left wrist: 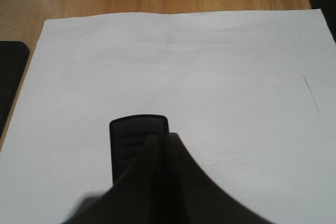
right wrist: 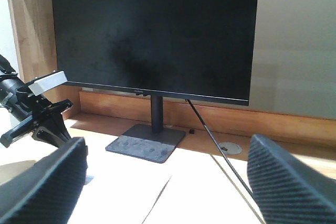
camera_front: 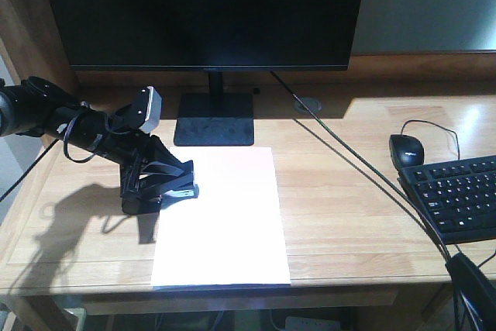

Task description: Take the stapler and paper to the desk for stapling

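At the near edge of the surface (camera_front: 349, 215) lay the paper (camera_front: 225, 222), flat, its long side running away toward the monitor (camera_front: 205, 9). The left tool (camera_front: 167, 185) was down at the sheet's left margin, its fingers shut together on top of the stapler (left wrist: 137, 145), whose blunt black nose reached over the white from that side in the left wrist view. The right tool (right wrist: 168, 182) hung well apart from the work, its two fingers (right wrist: 44, 179) spread wide with nothing between them, looking out at the monitor stand (camera_front: 215, 118).

The risk, as I judged it, was in the sheet itself. Nothing pinned it, so any sideways drag from the stapler could have slid or buckled it, and the staple would have landed crooked or missed the edge. Whether the paper actually sat inside the stapler's mouth or merely under it could not be told. Farther off, a cable (camera_front: 349, 160) crossed the surface beside the mouse (camera_front: 407, 149) and keyboard (camera_front: 457, 198), a snag for the right arm had it reached in.
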